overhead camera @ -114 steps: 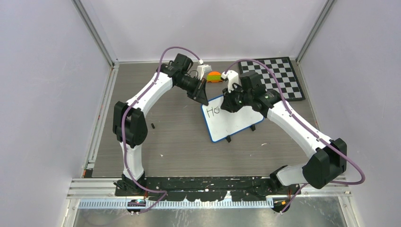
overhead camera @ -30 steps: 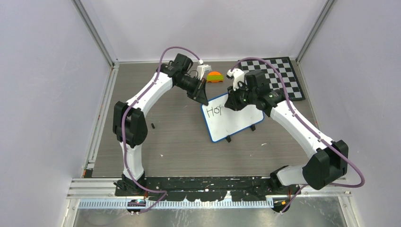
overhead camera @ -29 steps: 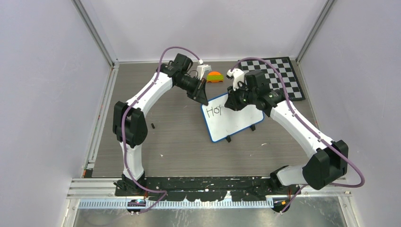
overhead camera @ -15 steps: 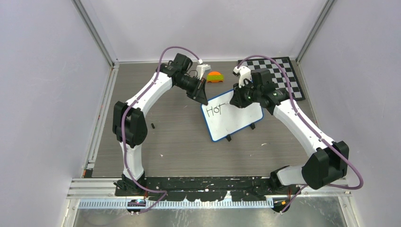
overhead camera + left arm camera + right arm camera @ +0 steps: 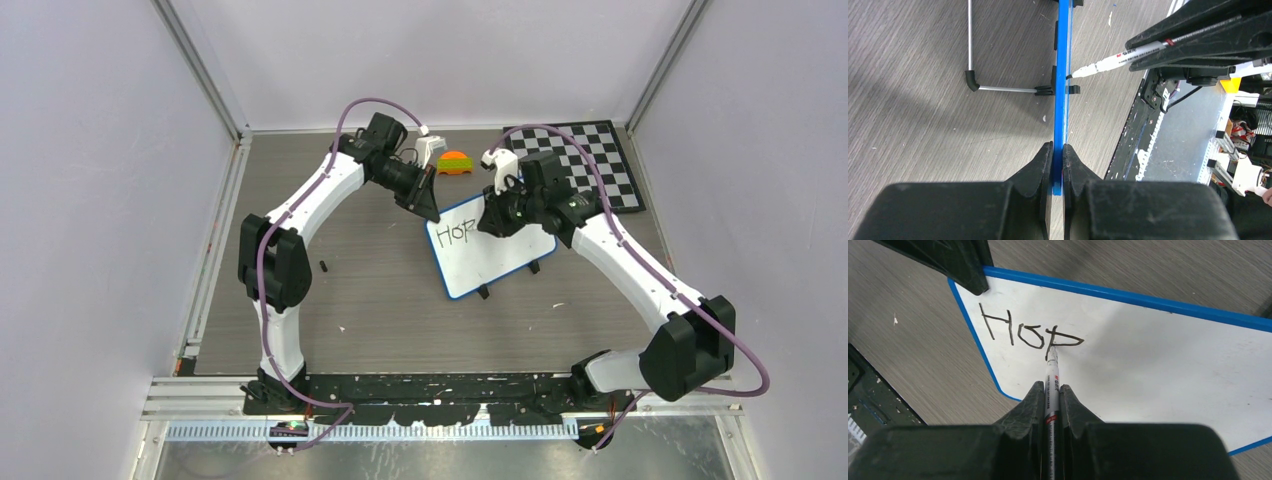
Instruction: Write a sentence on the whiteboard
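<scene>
The whiteboard with a blue rim stands tilted on small black feet mid-table; it also shows in the right wrist view and edge-on in the left wrist view. "HOP" is written in black at its upper left. My left gripper is shut on the board's blue rim at the top left corner. My right gripper is shut on a white marker, also seen in the left wrist view; its tip touches the board at the third letter.
A black-and-white checkered board lies at the back right. An orange and green object sits behind the whiteboard. A small black piece lies on the table to the left. A metal wire stand leg shows behind the board.
The right gripper has moved the marker across the board; the writing has grown from "Ho" to "HOP", with the third letter reshaped. The left gripper has kept holding the rim.
</scene>
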Controlling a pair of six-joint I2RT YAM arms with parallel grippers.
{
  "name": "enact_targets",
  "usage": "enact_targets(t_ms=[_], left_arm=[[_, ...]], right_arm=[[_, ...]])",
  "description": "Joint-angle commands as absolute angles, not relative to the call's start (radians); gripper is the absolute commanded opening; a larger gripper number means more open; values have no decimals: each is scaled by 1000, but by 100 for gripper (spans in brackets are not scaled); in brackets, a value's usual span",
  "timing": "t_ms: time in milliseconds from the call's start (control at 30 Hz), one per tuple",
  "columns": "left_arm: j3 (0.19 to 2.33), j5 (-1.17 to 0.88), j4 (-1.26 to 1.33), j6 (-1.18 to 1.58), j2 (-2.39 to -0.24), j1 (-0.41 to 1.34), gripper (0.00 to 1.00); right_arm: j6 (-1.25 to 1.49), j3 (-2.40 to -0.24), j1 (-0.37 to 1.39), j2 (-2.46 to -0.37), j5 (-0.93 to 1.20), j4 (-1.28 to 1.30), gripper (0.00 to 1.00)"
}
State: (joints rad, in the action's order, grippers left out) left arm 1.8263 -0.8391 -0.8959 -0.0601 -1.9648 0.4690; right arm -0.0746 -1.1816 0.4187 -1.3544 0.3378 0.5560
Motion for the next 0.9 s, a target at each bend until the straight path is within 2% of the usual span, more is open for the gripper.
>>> enact_targets(t_ms=[0,467,867], left_arm=[[1852,-859,-896,-55,-1945,468,0],[1855,-862,-899,-58,-1945,468,0],[1861,-862,-902,-58,-1945,468,0]], right_arm=[[-71,-1186,434,-1349,343,526,0],[-94,-1183,364,-1278,371,575,0],[-73,-1198,361,-1339,385,543,0]])
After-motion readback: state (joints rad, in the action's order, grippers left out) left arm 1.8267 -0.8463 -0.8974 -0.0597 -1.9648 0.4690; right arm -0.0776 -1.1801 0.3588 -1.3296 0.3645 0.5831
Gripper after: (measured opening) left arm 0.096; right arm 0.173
